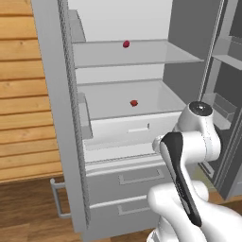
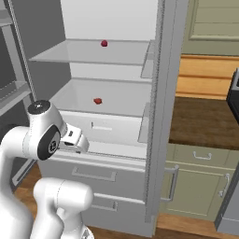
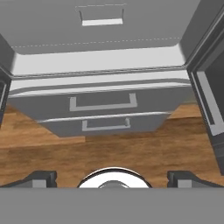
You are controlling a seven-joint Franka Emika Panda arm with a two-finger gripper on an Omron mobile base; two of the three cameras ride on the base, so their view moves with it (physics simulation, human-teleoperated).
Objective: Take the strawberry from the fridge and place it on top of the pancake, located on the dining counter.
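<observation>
So the fridge (image 1: 142, 118) stands wide open in front of the robot, and there are actually two small red things inside: one up on the glass shelf (image 1: 137, 54) toward the back, and one lower down on a second glass shelf just above the white compartment. I can't tell for sure which one is the strawberry (image 1: 134, 102); the lower one looks like the easier reach, so I'd treat that as the target, with the upper berry (image 1: 126, 44) as the backup. The end effector (image 3: 112, 177) has its fingers (image 3: 41, 178) spread fully apart and nothing between them, and in the hand view it points down at the lower drawers (image 3: 103, 111) and the wood floor (image 3: 109, 153), so it isn't aimed at either berry yet. To do this step well, I think the arm needs to lift and tip the wrist up first, then go in over the front lip of the lower shelf rather than straight at it, since that lip sits between the hand and the fruit. The berry is tiny compared to the hand, so come down from above, centre it between the tips and close gently. Watch the glass shelf overhead and the door bins (image 1: 222, 106) on the right while reaching in.
</observation>
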